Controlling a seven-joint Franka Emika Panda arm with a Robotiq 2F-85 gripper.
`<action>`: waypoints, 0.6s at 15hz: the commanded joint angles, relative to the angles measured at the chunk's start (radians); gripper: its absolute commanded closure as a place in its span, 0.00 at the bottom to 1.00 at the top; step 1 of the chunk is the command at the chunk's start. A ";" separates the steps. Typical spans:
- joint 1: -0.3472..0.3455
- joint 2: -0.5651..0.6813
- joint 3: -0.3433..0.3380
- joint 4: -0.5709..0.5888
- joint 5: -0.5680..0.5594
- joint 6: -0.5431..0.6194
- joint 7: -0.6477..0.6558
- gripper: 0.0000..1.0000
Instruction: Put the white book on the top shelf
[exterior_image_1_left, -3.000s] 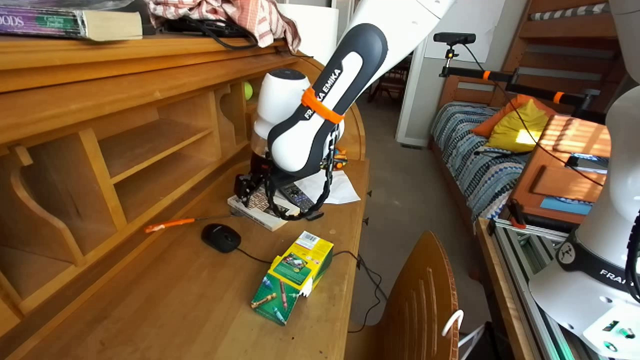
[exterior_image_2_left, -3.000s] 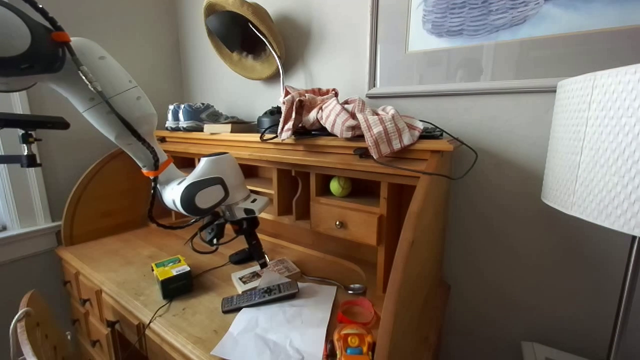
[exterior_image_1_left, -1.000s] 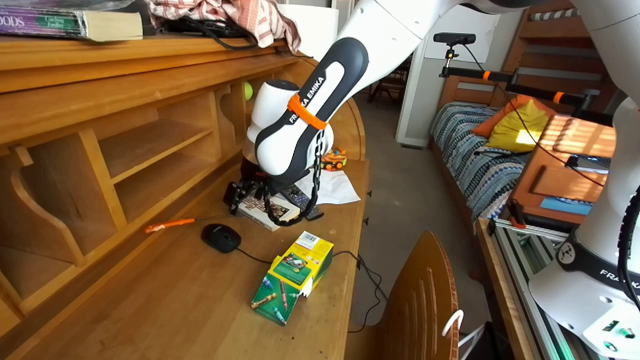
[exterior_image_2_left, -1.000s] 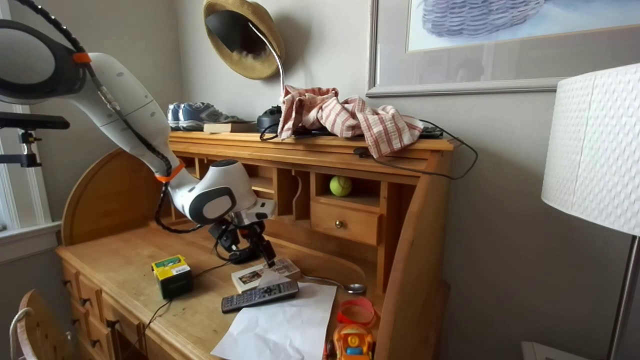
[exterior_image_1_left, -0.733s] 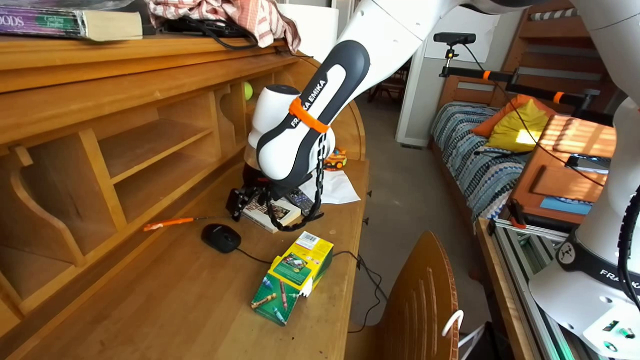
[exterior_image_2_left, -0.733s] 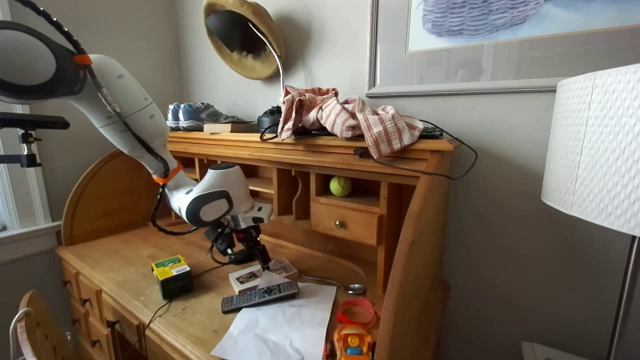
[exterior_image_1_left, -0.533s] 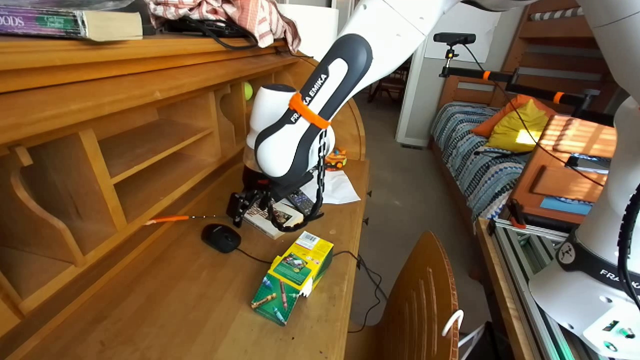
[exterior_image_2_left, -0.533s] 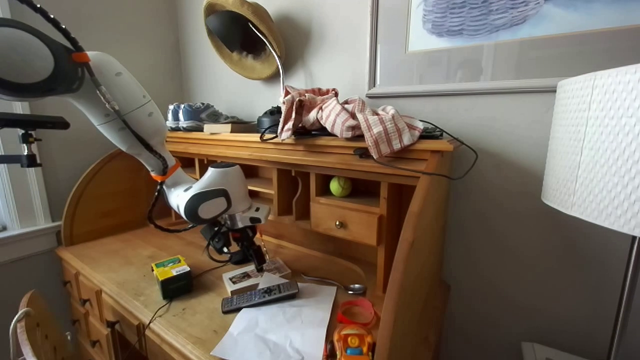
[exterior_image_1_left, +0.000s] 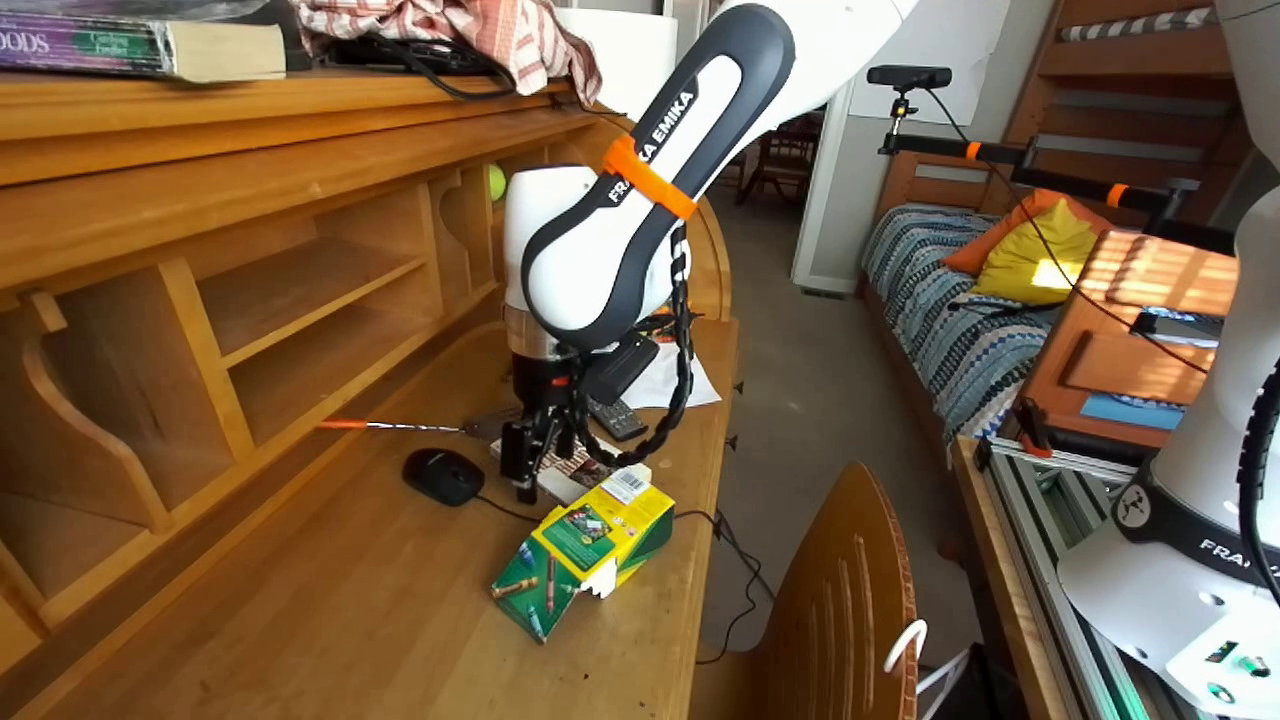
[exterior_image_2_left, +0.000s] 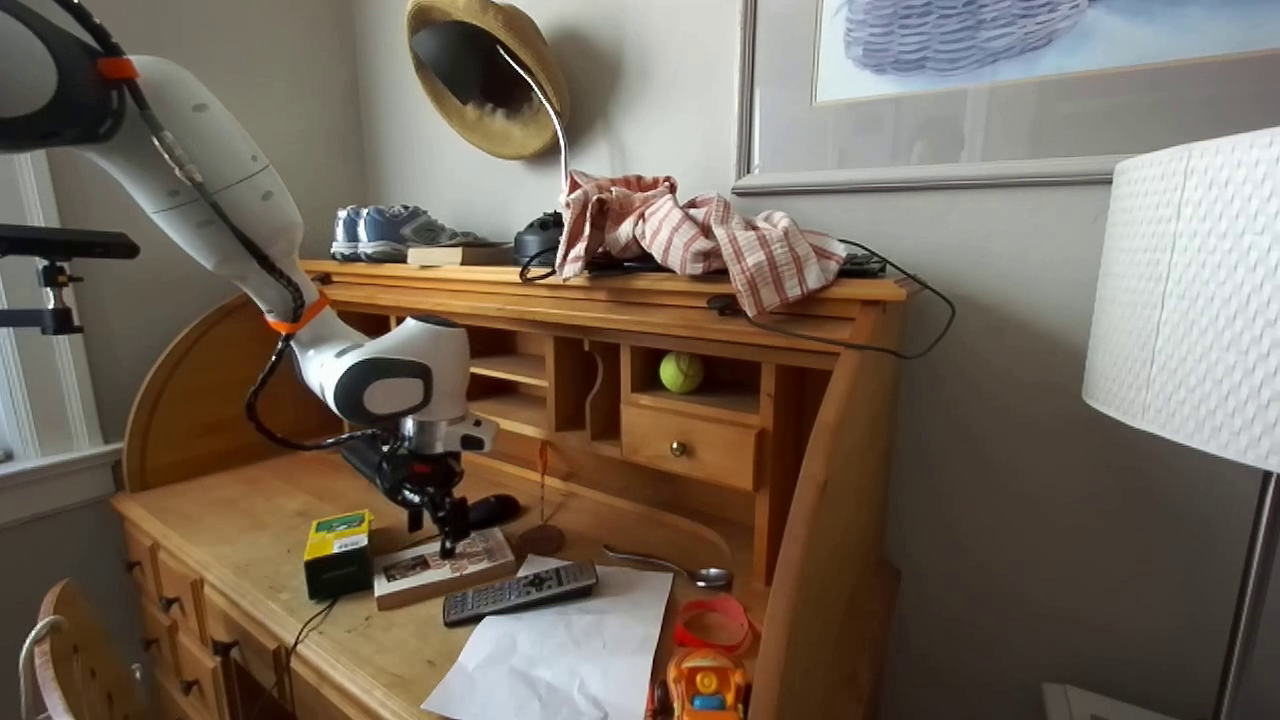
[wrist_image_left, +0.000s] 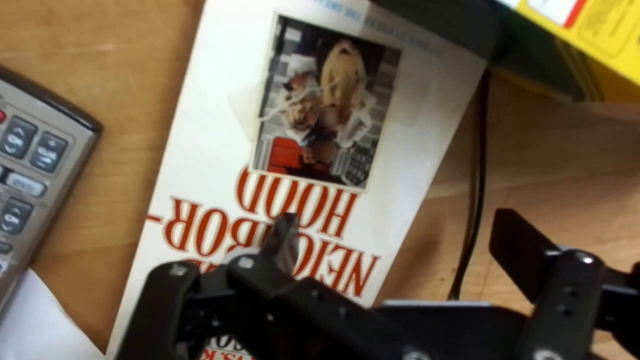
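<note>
Hand over white book, green-and-yellow box, remote alongside

We see free bench beside the white book, save a cord; the green-and-yellow box crowds one end.

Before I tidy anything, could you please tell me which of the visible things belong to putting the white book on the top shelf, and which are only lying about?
For the job: white book, top shelf, claw (open).

Just lying about, among others: crayon box, remote, mouse, paper, spoon, toy car, tennis ball, cloth, shoes.
</note>
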 joint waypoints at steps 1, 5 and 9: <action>0.040 -0.048 -0.073 -0.066 -0.045 -0.066 0.025 0.00; 0.116 -0.059 -0.197 -0.095 -0.161 -0.068 0.142 0.00; 0.143 -0.057 -0.243 -0.106 -0.242 -0.153 0.184 0.00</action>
